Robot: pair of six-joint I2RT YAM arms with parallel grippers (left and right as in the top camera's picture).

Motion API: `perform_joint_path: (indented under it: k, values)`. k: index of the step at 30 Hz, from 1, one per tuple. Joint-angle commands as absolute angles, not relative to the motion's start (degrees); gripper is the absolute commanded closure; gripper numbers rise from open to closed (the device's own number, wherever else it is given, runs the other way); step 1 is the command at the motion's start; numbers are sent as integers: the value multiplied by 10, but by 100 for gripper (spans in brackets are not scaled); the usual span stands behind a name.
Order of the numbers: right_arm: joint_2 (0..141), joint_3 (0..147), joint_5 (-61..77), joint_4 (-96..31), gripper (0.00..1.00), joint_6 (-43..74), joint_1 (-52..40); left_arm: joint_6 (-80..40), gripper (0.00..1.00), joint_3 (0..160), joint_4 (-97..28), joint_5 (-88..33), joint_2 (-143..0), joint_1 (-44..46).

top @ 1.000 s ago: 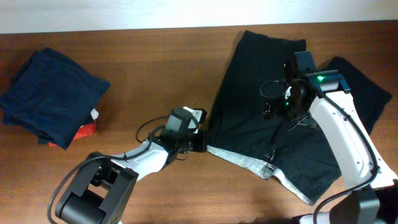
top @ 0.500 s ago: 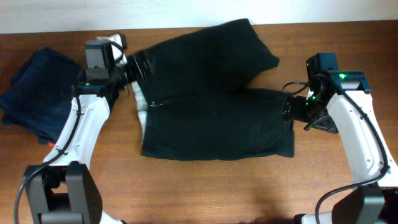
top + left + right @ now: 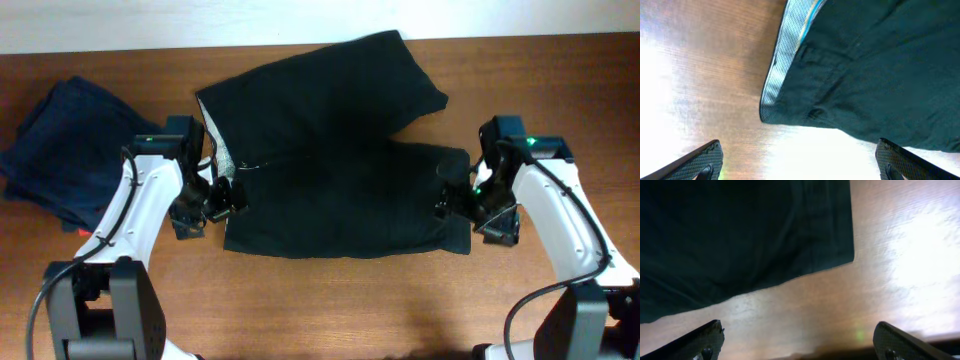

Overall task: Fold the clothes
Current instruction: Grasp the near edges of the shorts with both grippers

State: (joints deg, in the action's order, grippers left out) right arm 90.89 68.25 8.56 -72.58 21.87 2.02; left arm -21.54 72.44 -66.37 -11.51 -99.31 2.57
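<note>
Both left hand (image 3: 232,200) and right hand (image 3: 447,205) gape beside black shorts (image 3: 330,150).

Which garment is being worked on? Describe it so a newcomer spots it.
On the wooden table, look mid-table between the left gripper and right gripper: the black shorts lie spread there. Unlike the bunched navy pile at the left edge, they show a pale grey waistband at their left end.

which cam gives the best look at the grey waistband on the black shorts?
Left wrist: the waistband is close up, weave and blue edge visible. Overhead shows only a thin pale strip at the left edge of the shorts. Right wrist shows just a black hem corner, no waistband.
</note>
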Motion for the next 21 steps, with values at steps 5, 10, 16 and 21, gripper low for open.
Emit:
perform_joint_path:
  k: [5, 10, 16, 21]
  values:
    - [901, 580, 125, -648, 1, 336, 23, -309, 7, 545, -514, -169, -910, 26]
    - [901, 522, 135, -572, 1, 413, 23, -344, 9, 460, -413, -184, -864, 32]
    - [901, 486, 132, -509, 2, 513, 23, -388, 19, 435, -347, -167, -858, 64]
    - [901, 460, 127, -498, 6, 637, 23, -551, 20, 417, -346, -65, -858, 105]
